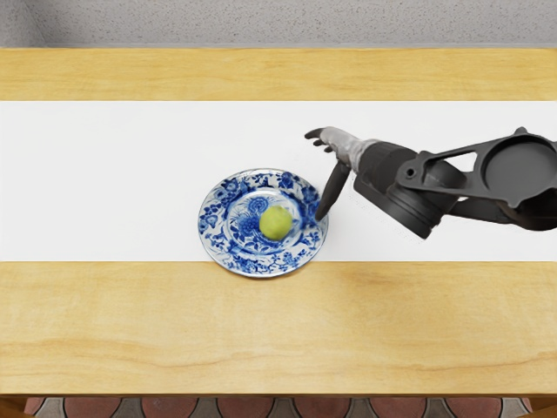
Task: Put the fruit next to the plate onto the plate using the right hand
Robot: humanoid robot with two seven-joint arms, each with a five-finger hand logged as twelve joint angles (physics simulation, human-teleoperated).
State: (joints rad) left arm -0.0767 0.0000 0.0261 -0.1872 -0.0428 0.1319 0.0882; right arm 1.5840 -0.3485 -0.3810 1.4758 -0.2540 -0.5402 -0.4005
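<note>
A yellow-green fruit (pixel 276 222) lies on the blue-and-white patterned plate (pixel 228 244), a little right of the plate's middle. My right hand (pixel 326 170) hovers just right of the plate, above its right rim, with the arm coming in from the right edge. Its fingers (pixel 332 190) are spread and hold nothing; one long finger points down toward the rim and others stretch out to the left. A small gap separates the hand from the fruit.
The plate sits on a white runner (pixel 104 183) that crosses a wooden table (pixel 261 331). The table's far edge meets a grey wall at the top.
</note>
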